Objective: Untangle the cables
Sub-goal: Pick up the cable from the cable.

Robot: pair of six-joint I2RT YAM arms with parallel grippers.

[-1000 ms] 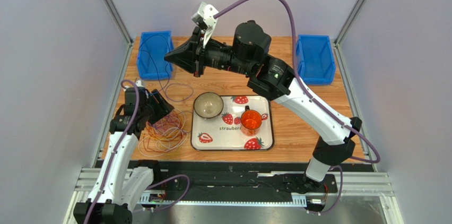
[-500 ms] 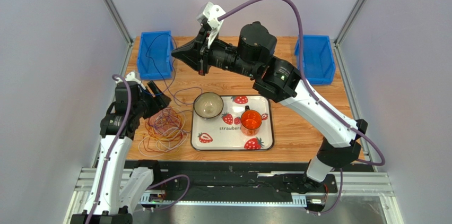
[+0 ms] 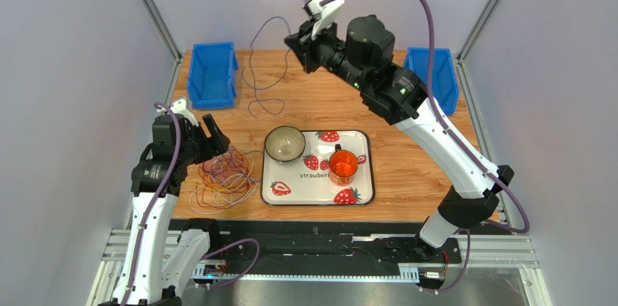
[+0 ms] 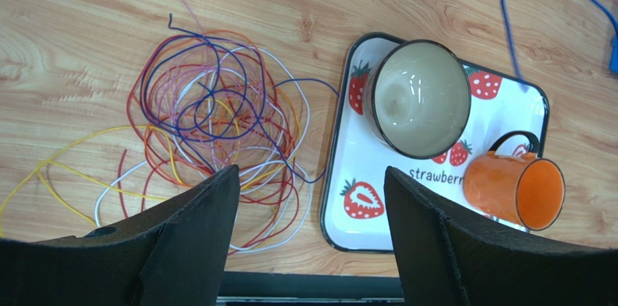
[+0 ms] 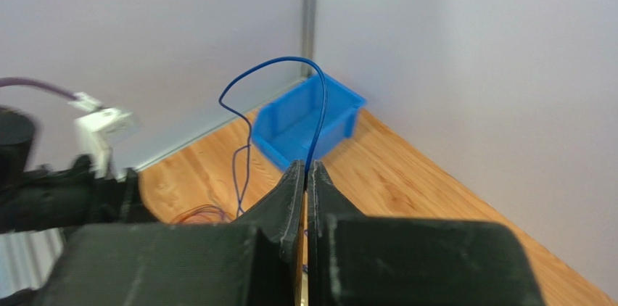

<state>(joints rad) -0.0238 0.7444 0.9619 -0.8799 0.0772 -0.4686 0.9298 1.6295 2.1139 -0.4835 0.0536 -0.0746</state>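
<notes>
The cables (image 3: pixel 225 174) lie in a loose tangle of red, purple, white, yellow and orange loops on the wood, left of the tray; in the left wrist view this tangle of cables (image 4: pixel 217 114) sits ahead of my fingers. My left gripper (image 3: pixel 207 138) hovers over the tangle's left edge, and in its own view the left gripper (image 4: pixel 312 183) is open with nothing between its jaws. My right gripper (image 3: pixel 291 39) is raised at the back centre, shut on a thin blue cable (image 3: pixel 252 67) that arcs up and hangs in the air. Seen from its wrist, the right gripper (image 5: pixel 307 170) pinches that blue cable (image 5: pixel 275 67).
A strawberry-print tray (image 3: pixel 317 188) holds a bowl (image 3: pixel 284 143) and an orange mug (image 3: pixel 342 164). Blue bins stand at the back left (image 3: pixel 212 74) and back right (image 3: pixel 431 80). The tray's rim (image 4: pixel 330 175) lies close to the tangle.
My right gripper dipped slightly and swung back to the right, drawing the blue cable away from the left bin and the pile. My left gripper opened wider and drew back from the tangle.
</notes>
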